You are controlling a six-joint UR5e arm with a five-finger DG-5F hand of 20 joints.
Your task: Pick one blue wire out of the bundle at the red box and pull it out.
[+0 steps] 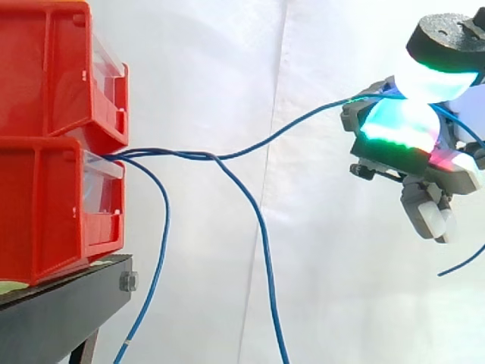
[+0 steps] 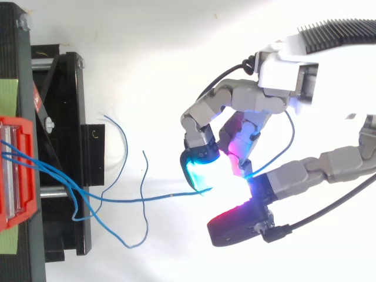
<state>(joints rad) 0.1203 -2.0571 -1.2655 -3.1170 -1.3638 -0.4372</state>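
Two red bins [image 1: 61,136] are stacked on a black stand at the left, and a bundle of thin blue wires [image 1: 163,155] comes out of the lower bin's front [image 2: 14,170]. One blue wire [image 1: 303,121] runs slack from the bin up to my hand [image 1: 413,129] at the right. My hand's glowing pads [image 2: 200,170] are curled together and pinch that wire [image 2: 147,198], whose free end trails beyond the hand [image 1: 462,262]. Two other blue wires [image 1: 265,250] hang down from the bin.
The black stand [image 1: 53,303] carries the bins at the lower left, with its frame [image 2: 70,117] seen from above. A white curtain [image 1: 303,288] is behind everything. Open room lies between the bins and my hand.
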